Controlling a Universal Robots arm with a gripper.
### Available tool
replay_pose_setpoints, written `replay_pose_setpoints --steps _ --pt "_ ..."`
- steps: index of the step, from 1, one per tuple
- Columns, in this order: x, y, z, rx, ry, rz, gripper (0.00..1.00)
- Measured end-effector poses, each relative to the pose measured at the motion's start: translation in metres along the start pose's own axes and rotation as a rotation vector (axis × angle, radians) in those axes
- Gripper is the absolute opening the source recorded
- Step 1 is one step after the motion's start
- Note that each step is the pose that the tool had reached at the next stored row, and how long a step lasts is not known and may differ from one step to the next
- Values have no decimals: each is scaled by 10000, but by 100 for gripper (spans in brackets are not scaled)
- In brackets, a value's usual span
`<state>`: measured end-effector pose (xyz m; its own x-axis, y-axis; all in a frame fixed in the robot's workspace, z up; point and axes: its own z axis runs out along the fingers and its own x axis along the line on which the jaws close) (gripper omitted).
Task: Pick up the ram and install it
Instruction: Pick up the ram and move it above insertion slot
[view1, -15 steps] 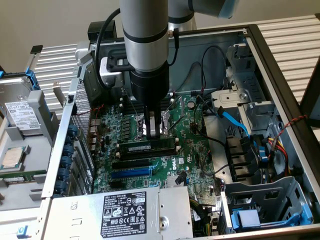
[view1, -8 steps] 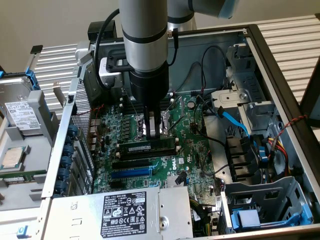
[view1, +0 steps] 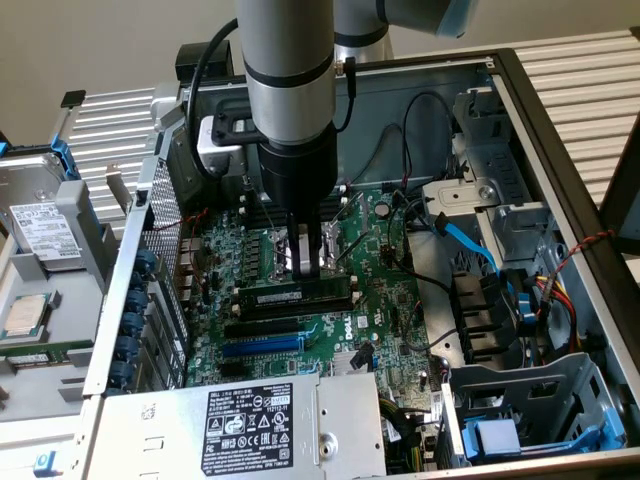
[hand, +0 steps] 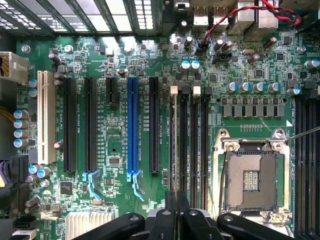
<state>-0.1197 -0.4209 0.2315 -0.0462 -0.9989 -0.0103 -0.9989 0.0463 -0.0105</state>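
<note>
An open grey metal desktop computer case (view1: 560, 130) lies on its side, holding a green motherboard (view1: 390, 290) and, along its near edge, a silver box-shaped power supply with a black-and-white label (view1: 250, 425). A metal drive cage with blue plastic fittings (view1: 520, 420) fills the corner at the exterior view's right. Outside the case, at the exterior view's left, a silver hard drive with a white label (view1: 40, 225) and a square silver processor chip (view1: 25, 315) rest on a grey tray.

The long, thin green ram stick with its white label strip (view1: 295, 298) stands on edge in the memory slot nearest the blue expansion slot (view1: 262, 345). It lies parallel to that slot, with black slots between them.

The grey cylindrical robot arm (view1: 288, 90) comes straight down into the case, wrist vertical. Its black gripper (view1: 308, 268) sits directly over the middle of the ram, fingers drawn almost together on the stick's upper edge.

From the wrist, the gripper (hand: 177, 200) points at the row of black memory slots with white end clips (hand: 195, 140), beside the empty silver-framed processor socket (hand: 248, 180).
</note>
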Motion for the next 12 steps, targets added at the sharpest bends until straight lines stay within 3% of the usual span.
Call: replay_pose_setpoints --steps 12 --pt "2 33 33 63 -1 7 12"
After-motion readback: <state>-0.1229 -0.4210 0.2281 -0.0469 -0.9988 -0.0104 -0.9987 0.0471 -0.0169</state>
